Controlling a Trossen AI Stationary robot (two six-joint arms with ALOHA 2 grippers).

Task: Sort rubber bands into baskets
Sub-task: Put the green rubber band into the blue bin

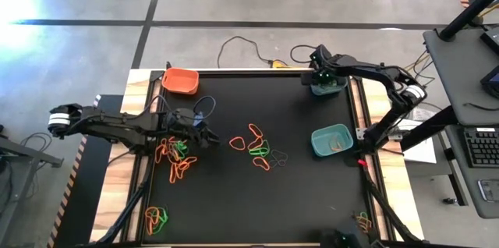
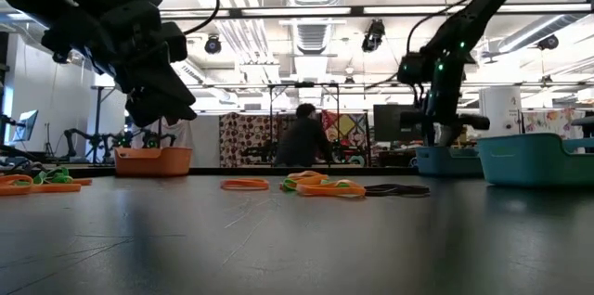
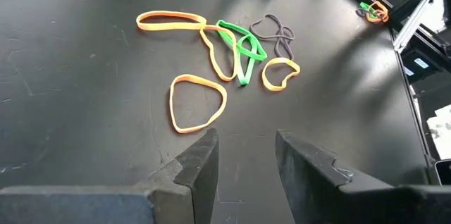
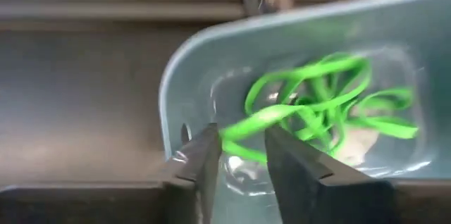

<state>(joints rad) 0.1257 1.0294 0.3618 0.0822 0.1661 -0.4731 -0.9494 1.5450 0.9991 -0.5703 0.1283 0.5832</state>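
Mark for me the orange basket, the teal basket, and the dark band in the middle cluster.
orange basket [image 1: 180, 81]: high view, inside floor of the bowl.
teal basket [image 1: 320, 149]: high view, left rim.
dark rubber band [image 3: 275, 30]: left wrist view, upper loop of the band.

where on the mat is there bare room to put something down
Free: the wide strip between the orange basket and the blue basket, and the near half between the lower-left band pile and the mat's right edge. Crowded: the middle cluster, the bands under the left claw, and around the teal basket.
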